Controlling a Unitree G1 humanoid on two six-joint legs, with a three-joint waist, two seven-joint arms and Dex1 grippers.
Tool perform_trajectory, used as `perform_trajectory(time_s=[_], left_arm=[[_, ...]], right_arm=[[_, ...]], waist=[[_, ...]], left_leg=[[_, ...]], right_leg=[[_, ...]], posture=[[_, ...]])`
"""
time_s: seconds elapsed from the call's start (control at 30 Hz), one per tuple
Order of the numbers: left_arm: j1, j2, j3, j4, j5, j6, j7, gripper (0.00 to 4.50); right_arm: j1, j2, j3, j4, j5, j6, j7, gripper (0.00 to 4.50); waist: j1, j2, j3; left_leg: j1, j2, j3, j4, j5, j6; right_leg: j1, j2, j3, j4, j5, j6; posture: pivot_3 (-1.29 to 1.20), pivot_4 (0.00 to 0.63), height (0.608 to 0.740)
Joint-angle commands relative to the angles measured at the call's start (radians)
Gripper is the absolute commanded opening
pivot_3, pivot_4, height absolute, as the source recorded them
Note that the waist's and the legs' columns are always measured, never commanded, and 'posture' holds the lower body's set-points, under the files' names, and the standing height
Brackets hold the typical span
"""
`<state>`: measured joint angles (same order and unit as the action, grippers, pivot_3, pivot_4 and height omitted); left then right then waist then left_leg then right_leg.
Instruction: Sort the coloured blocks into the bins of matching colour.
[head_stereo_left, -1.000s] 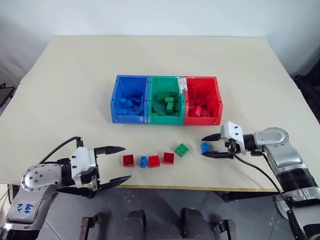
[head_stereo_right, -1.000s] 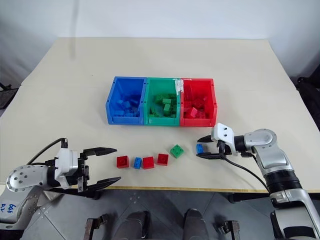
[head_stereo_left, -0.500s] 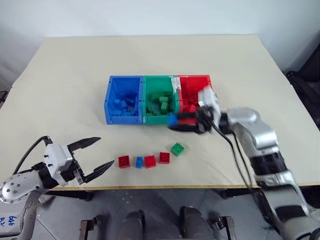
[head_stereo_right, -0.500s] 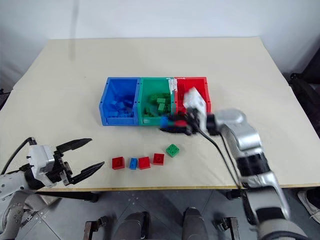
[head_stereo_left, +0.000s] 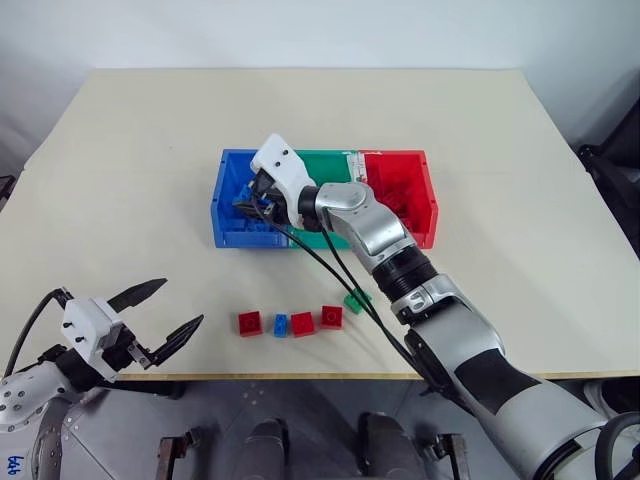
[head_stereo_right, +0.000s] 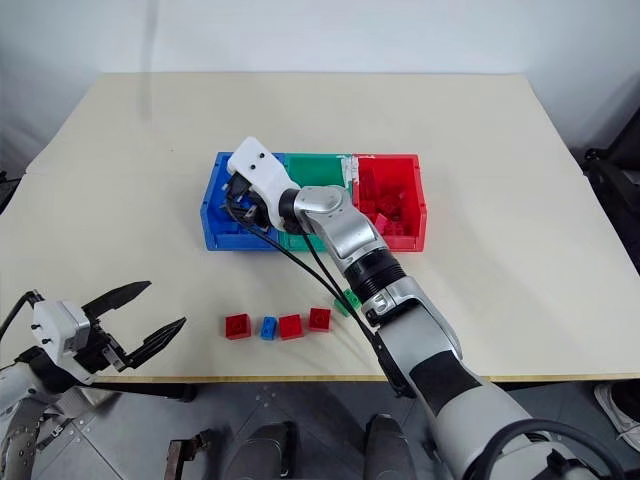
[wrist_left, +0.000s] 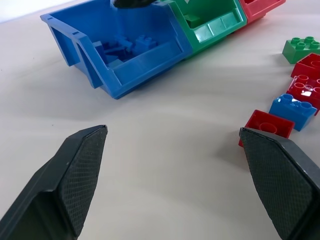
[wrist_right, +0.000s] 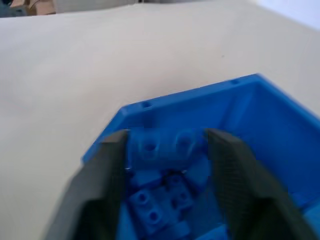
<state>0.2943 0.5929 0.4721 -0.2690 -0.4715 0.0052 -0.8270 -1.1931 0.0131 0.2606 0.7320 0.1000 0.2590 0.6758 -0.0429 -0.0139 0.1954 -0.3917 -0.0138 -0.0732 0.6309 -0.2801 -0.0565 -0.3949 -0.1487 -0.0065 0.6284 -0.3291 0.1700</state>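
The right gripper (wrist_right: 165, 150) has carried its blue brick (wrist_right: 162, 145) from the table edge over the brick-filled blue bin (head_stereo_left: 228, 200), fingers flanking it; the left gripper (head_stereo_left: 160, 312) gapes wide.

Three bins (head_stereo_left: 325, 235) sit joined in a row mid-tabletop (head_stereo_left: 150, 150), blocks inside each. Before them lies a row of blocks (head_stereo_left: 291, 322); one more (head_stereo_left: 352, 299), seemingly, is partly hidden behind the right arm.
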Motion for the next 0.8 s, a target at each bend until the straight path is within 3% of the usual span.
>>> perform_trajectory(time_s=[0.03,0.1,0.37,0.53,0.8], left_arm=[[0.017,-0.006,0.014,-0.048,-0.001,-0.015,0.015,4.50],[0.019,-0.005,0.012,-0.056,-0.003,-0.012,0.017,4.50],[-0.086,0.075,-0.085,-0.042,-0.023,0.046,-0.068,4.50],[-0.217,0.094,-0.225,-0.036,-0.013,0.088,-0.132,4.50],[-0.384,0.092,-0.376,0.011,-0.010,0.103,-0.241,4.50]], right_arm=[[0.011,-0.014,-0.035,-0.088,0.028,-0.057,0.075,3.86],[0.040,-0.040,-0.046,-0.150,0.040,-0.061,0.111,4.46],[0.454,-0.411,-0.134,-0.558,0.242,-0.204,0.600,4.46],[0.693,-0.657,-0.218,-0.631,0.246,-0.277,0.713,4.46],[0.890,-0.813,-0.291,-0.628,0.246,-0.317,0.752,4.46]], waist=[[-0.003,0.000,0.000],[-0.007,0.000,0.000],[0.016,-0.001,-0.001],[0.017,-0.001,-0.001],[0.014,-0.001,0.000]], left_leg=[[0.000,0.000,0.000,0.000,0.000,0.000],[0.000,0.001,0.000,0.000,0.000,0.000],[0.000,0.000,0.001,0.002,-0.002,0.002],[0.001,0.000,0.003,0.002,-0.002,0.002],[0.003,0.002,0.006,0.004,-0.002,0.002]], right_leg=[[0.000,0.000,0.000,0.000,0.000,0.000],[0.000,0.000,0.000,0.000,0.000,0.000],[0.003,0.000,-0.001,-0.002,0.000,0.001],[0.003,0.000,0.000,-0.002,0.000,0.001],[0.004,0.000,0.000,-0.002,0.001,0.001]], posture=[[0.00,0.150,0.740],[0.00,0.150,0.740],[0.00,0.150,0.740],[0.00,0.150,0.740],[0.00,0.150,0.740]])
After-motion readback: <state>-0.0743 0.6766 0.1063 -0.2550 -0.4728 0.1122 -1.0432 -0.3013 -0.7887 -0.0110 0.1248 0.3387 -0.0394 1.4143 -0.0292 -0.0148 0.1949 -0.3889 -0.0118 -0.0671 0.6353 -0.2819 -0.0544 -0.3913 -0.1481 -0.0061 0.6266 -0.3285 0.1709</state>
